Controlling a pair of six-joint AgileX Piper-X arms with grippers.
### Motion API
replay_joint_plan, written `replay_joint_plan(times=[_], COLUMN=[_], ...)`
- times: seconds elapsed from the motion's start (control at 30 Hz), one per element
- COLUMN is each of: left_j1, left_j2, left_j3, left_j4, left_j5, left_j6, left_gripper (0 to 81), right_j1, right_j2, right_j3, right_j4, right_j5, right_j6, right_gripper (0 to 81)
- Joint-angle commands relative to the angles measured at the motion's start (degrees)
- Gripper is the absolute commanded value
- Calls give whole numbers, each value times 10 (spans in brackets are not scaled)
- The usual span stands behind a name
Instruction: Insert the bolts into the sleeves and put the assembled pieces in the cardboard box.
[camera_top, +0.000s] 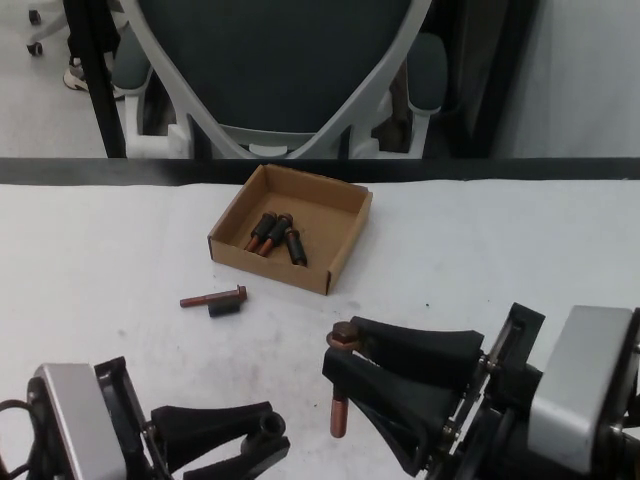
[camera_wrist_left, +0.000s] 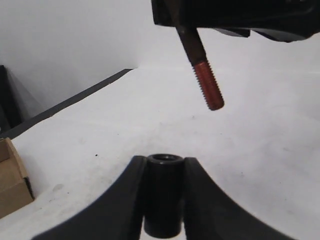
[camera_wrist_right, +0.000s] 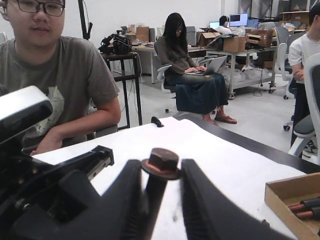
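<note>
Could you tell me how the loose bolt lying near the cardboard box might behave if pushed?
The loose bolt lies on its side, so it would probably roll, curving around its wider head. It looks metallic, so likely rigid and heavy for its size. The sleeve beside it might block it.

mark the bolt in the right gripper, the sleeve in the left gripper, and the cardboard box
bolt (camera_wrist_right: 162, 161): right wrist view, on its head.
sleeve (camera_wrist_left: 163, 195): left wrist view, on its side wall.
cardboard box (camera_top: 268, 264): high view, on its near outer wall.
</note>
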Motion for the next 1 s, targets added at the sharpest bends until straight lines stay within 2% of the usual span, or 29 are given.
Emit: replay_joint_plan(times=[0.0,0.4,0.6,0.97], left_j1=[-2,-9,-30,-30], left_j2=[1,1,1,1], left_j3=[-5,-5,-5,-5], left_j4=[-28,-28,-28,-48], left_j5=[23,98,100,100], left_j6=[-10,-40,-42,-44], left_gripper=[8,8,8,8], right_j1=[2,2,2,19], right_j2=[-6,-6,-6,-6], right_j3=[1,1,1,-1], right_j4=[-22,-25,-25,-29], right_j5=[-4,-53,-70,-103], right_j6=[-5,-5,-5,-1], right_gripper=[2,2,2,2])
